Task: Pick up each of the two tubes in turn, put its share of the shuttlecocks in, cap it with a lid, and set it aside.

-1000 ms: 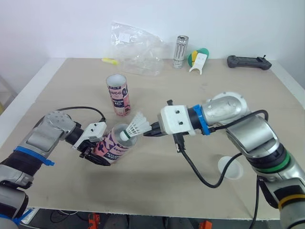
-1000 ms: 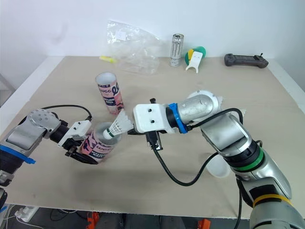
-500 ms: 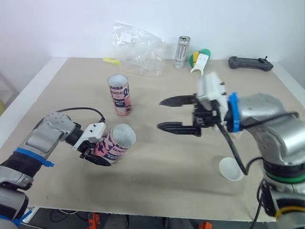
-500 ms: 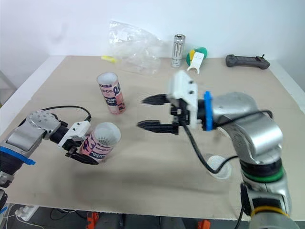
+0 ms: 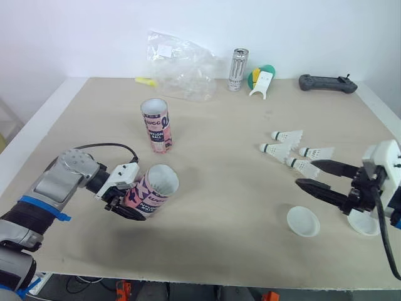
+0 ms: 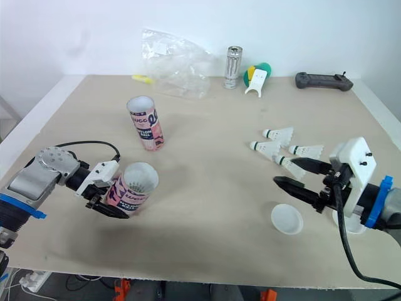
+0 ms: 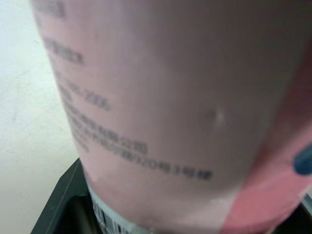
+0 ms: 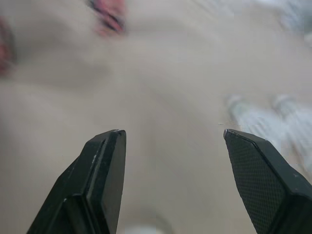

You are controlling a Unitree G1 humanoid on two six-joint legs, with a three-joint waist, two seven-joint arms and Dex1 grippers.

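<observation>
I am filling: left tool clamped on the tilted tube, right tool apart beside the shuttlecocks. Next I must grip one by its cork.

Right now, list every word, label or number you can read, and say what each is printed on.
"NYLON BALL": on the standing tube, mid-label.
Larger brand letters above it on the same tube: partly turned away, not readable whole.
Held tube in the left gripper: lines of small print, too blurred to read.
Can: markings too small to read.
White label on the plastic bag: too small to read.
</observation>
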